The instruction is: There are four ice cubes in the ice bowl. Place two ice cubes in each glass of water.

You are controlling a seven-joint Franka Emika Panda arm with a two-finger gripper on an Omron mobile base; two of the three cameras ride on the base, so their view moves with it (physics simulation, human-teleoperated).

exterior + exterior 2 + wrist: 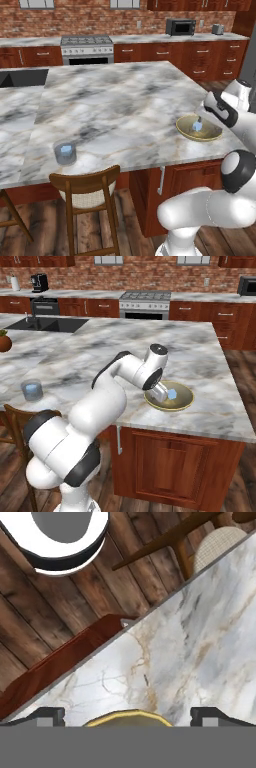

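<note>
— Wooden chair (86, 192) stands at the island counter's (115, 105) front edge, just below a glass of water (65, 152) holding an ice cube (65, 149).

— And the gripper (198, 121)?

— Over the ice bowl (198, 128) near the front right corner, fingers (49, 714) spread wide; another ice cube (172, 394) lies in the bowl.
</note>
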